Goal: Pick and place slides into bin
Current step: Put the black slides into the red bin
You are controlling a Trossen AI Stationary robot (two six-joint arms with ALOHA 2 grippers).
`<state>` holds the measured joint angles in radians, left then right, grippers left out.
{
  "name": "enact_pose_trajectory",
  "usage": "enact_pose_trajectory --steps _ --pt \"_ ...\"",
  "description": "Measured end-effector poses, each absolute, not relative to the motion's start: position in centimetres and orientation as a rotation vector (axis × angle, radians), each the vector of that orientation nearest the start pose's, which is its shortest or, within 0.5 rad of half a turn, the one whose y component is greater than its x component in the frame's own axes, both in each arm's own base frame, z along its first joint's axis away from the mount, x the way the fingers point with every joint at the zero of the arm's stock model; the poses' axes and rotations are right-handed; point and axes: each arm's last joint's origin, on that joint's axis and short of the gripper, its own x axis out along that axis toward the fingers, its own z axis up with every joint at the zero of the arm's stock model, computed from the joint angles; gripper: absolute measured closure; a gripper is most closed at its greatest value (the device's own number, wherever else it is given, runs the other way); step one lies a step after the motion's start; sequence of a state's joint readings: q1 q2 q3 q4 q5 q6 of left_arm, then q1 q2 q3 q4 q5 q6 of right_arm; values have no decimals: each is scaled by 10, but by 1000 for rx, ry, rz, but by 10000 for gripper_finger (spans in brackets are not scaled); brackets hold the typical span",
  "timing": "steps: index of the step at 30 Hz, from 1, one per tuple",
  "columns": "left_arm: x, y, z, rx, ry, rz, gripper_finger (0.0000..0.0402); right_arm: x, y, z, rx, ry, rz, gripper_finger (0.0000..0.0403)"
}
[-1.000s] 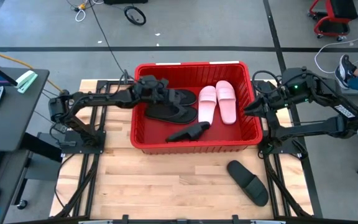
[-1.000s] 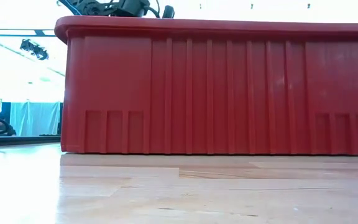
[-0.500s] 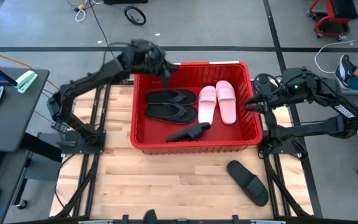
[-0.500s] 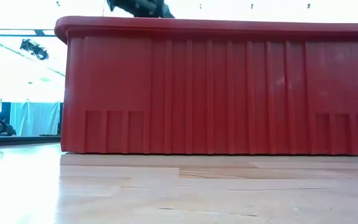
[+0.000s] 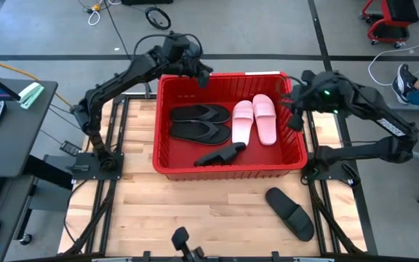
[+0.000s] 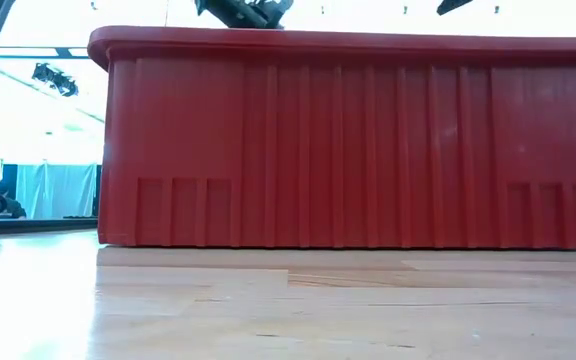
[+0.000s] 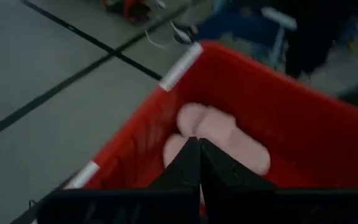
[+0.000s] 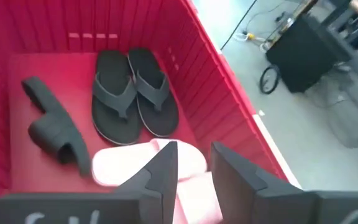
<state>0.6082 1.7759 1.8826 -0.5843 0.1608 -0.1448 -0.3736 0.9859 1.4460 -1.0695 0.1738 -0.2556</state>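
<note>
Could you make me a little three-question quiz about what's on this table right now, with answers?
1. How many slides lie inside the red bin?
2. True or false: the black slide on the table touches the bin.
3. Which gripper is shut: left gripper or right gripper?

Key:
1. Three: two pink slides, one black slide in the bin.
2. False; it lies apart.
3. Left.

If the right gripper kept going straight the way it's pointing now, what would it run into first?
Probably the pale pink broad-strap slides in the bright red plastic bin: the right gripper, open and empty above the bin's right rim, points down at them. Depth is unclear; the black thong flip-flops lie beyond.
</note>
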Motion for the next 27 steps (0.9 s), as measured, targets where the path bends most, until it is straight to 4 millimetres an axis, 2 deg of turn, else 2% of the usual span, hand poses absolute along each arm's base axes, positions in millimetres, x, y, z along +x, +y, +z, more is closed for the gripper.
enact_pose_trajectory --steps 6,9,13,18,27 --pt "321 243 408 -399 361 542 392 147 -91 425 -127 676 -398 301" --pt "319 246 408 -404 364 536 397 153 -111 420 -72 670 -359 301" --pt "320 244 408 -397 371 506 392 164 -137 407 90 643 -225 301" --pt "318 248 408 -332 383 499 386 191 -158 381 210 672 -11 301" --pt "310 257 408 -331 381 525 393 232 -168 319 214 958 243 301"
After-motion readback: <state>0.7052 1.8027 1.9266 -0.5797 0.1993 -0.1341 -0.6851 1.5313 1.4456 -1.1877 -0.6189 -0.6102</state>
